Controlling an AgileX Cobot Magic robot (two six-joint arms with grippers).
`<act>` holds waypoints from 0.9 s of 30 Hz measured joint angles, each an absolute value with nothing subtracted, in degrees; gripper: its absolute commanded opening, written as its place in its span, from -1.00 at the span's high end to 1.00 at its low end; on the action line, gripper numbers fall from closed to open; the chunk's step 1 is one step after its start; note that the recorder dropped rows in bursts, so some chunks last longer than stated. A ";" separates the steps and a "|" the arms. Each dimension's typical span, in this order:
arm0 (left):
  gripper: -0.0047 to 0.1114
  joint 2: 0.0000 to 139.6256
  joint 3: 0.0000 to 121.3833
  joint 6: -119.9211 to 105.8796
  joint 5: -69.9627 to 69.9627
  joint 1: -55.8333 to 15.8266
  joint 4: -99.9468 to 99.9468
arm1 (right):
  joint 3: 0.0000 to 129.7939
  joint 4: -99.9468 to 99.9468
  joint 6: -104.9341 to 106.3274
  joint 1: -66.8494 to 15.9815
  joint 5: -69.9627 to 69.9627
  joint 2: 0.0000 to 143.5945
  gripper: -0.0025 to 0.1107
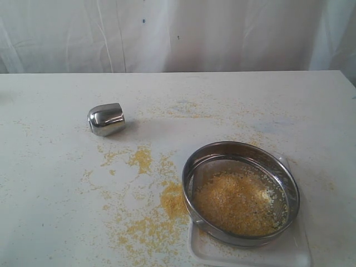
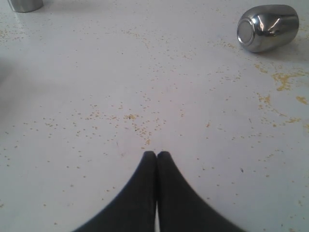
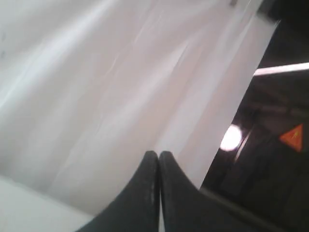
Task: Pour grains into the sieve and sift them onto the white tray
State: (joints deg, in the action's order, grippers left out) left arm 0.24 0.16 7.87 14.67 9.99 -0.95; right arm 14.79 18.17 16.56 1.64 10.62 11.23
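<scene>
The round steel sieve [image 1: 240, 192] sits on the white tray [image 1: 250, 253] at the front right of the table. Yellow-tan grains [image 1: 239, 201] with a few pale bits fill its mesh. More grains [image 1: 150, 214] lie spilled on the table left of it. My left gripper [image 2: 157, 153] is shut and empty, low over bare table speckled with grains. My right gripper [image 3: 159, 153] is shut and empty, pointing at a white curtain, away from the table. Neither arm shows in the exterior view.
A small shiny steel cup [image 1: 106, 119] lies on its side at the middle left of the table, seen too in the left wrist view as the cup [image 2: 268, 27]. Another steel object [image 2: 25, 5] shows at the edge of that view. A white curtain [image 1: 178, 33] hangs behind.
</scene>
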 measured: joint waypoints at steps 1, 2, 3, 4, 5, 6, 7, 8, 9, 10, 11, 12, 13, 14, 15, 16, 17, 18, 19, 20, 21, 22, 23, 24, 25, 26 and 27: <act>0.92 0.24 0.16 7.87 14.67 9.99 -0.95 | 14.67 18.17 16.48 1.64 10.02 13.87 0.96; 0.92 0.24 0.16 7.87 14.67 9.99 -0.95 | 14.67 18.17 15.45 1.64 10.40 17.24 0.96; 0.92 0.24 0.16 7.87 14.67 9.99 -0.95 | 14.67 18.07 13.55 1.64 11.95 20.54 0.96; 0.92 0.24 0.16 7.87 14.67 9.99 -0.95 | 14.67 17.95 11.56 1.64 13.72 23.66 0.96; 0.92 0.24 0.16 7.87 14.67 9.99 -0.95 | 14.67 17.95 8.86 1.64 15.20 26.59 0.96; 0.92 0.24 0.16 7.87 14.67 9.99 -0.95 | 14.67 17.85 6.34 1.64 16.36 29.32 0.96; 0.92 0.24 0.16 7.87 14.67 9.99 -0.95 | 14.67 17.86 4.07 1.64 16.78 31.36 0.96; 0.92 0.24 0.16 7.87 14.67 9.99 -0.95 | 14.67 17.86 1.88 1.64 17.04 33.82 0.96; 0.92 0.24 0.16 7.87 14.67 9.99 -0.95 | 14.67 17.75 -0.69 1.64 16.80 36.16 0.96; 0.92 0.24 0.16 7.87 14.67 9.99 -0.95 | 15.01 17.75 -3.30 1.64 15.76 37.91 0.96; 0.92 0.24 0.16 7.87 14.67 9.99 -0.95 | 15.78 17.75 -7.11 1.64 13.20 40.01 0.96; 0.92 0.24 0.16 7.87 14.67 9.99 -0.95 | 17.03 17.75 -11.14 1.64 9.57 42.11 0.96; 0.92 0.24 0.16 7.87 14.67 9.99 -0.95 | 18.71 17.75 -14.96 1.64 5.07 44.22 0.96; 0.92 0.24 0.16 7.87 14.67 9.99 -0.95 | 20.65 17.64 -17.64 1.64 0.00 46.32 0.96; 0.92 0.24 0.16 7.87 14.67 9.99 -0.95 | 22.82 17.36 -20.10 1.64 -5.15 48.47 0.96; 0.92 0.24 0.16 7.87 14.67 9.99 -0.95 | 25.13 16.71 -21.66 1.64 -10.46 50.65 0.96; 0.92 0.24 0.16 7.87 14.67 9.99 -0.95 | 27.00 15.95 -22.67 1.64 -14.68 52.28 0.96; 0.92 0.24 0.16 7.87 14.67 9.99 -0.95 | 29.46 14.68 -23.20 1.64 -19.73 54.21 0.96; 0.92 0.24 0.16 7.87 14.67 9.99 -0.95 | 31.90 13.18 -23.34 1.64 -24.52 56.02 0.96; 0.92 0.24 0.16 7.87 14.67 9.99 -0.95 | 33.81 11.57 -22.76 1.64 -28.11 57.39 0.96; 0.92 0.24 0.16 7.87 14.67 9.99 -0.95 | 36.09 9.13 -21.24 1.64 -32.36 59.06 0.96; 0.92 0.24 0.16 7.87 14.67 9.99 -0.95 | 38.17 6.23 -18.59 1.64 -36.19 60.71 0.96; 0.92 0.24 0.16 7.87 14.67 9.99 -0.95 | 39.71 3.48 -15.69 1.64 -38.94 62.39 0.96; 0.92 0.24 0.16 7.87 14.67 9.99 -0.95 | 41.40 0.00 -11.56 1.64 -42.58 64.11 0.96; 0.92 0.24 0.16 7.87 14.67 9.99 -0.95 | 42.83 -4.48 -7.24 1.64 -45.01 65.88 0.96; 0.92 0.24 0.16 7.87 14.67 9.99 -0.95 | 43.98 -8.62 -3.10 1.64 -46.53 67.32 0.96; 0.92 0.24 0.16 7.87 14.67 9.99 -0.95 | 44.90 -12.35 0.60 1.64 -47.94 69.15 0.96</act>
